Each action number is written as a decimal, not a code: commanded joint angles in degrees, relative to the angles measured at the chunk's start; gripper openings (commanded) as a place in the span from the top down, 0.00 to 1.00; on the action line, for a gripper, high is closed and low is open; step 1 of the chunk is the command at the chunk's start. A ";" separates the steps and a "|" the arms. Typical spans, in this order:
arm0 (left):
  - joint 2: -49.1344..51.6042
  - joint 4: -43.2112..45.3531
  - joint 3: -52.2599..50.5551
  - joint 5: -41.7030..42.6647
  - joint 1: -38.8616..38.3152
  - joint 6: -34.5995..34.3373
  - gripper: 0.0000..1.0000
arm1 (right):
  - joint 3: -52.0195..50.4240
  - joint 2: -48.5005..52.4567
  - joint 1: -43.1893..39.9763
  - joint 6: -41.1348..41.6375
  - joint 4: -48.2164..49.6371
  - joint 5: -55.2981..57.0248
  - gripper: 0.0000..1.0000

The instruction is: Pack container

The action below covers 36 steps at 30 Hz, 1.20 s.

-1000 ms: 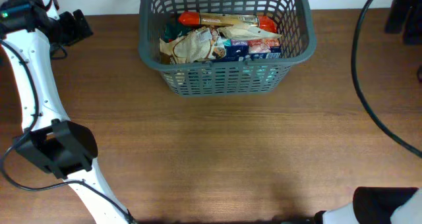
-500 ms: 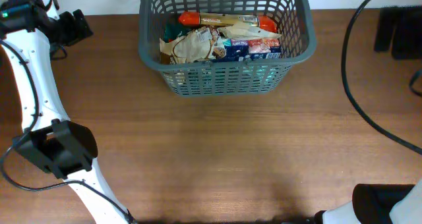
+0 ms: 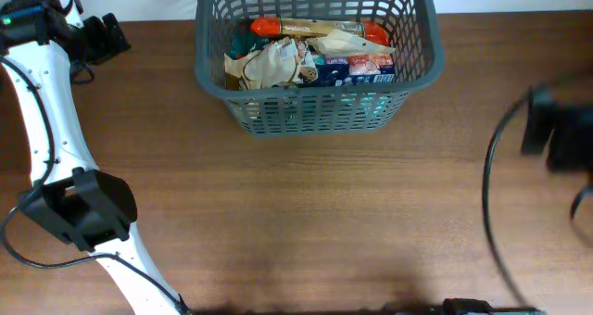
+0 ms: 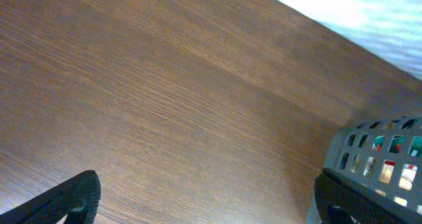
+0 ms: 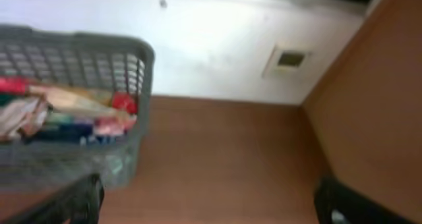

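Sitting at the far edge of the table (image 3: pixel 306 213), basket (image 3: pixel 320 111) holds snack packs (image 3: pixel 306 60) | left gripper (image 4: pixel 208 201) jaws apart, empty, off its left | right gripper (image 5: pixel 211 204) jaws apart, empty, off its right | likely stiff, light, non-slip; thick rim (image 3: pixel 315 83) looks the surest hold.

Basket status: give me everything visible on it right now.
The container is a dark grey plastic basket, rectangular, with slotted lattice walls that flare up to a thick rim. It stands upright on the wooden table, at the far edge near the centre. Crumpled snack packages lie inside, covering the bottom and staying below the rim. Nothing else is seen touching it.
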 commanded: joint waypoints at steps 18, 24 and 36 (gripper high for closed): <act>0.00 0.09 -0.11 -0.37 0.15 -0.57 0.01 | -81.53 -50.21 -0.42 -0.33 30.03 -8.50 0.01; 0.00 0.09 -0.11 -0.37 0.15 -0.57 0.01 | -90.97 -57.90 -0.42 -0.28 38.93 -8.52 0.01; 0.00 0.09 -0.11 -0.37 0.15 -0.57 0.01 | -100.76 -61.40 -0.42 -0.33 48.94 -8.48 0.01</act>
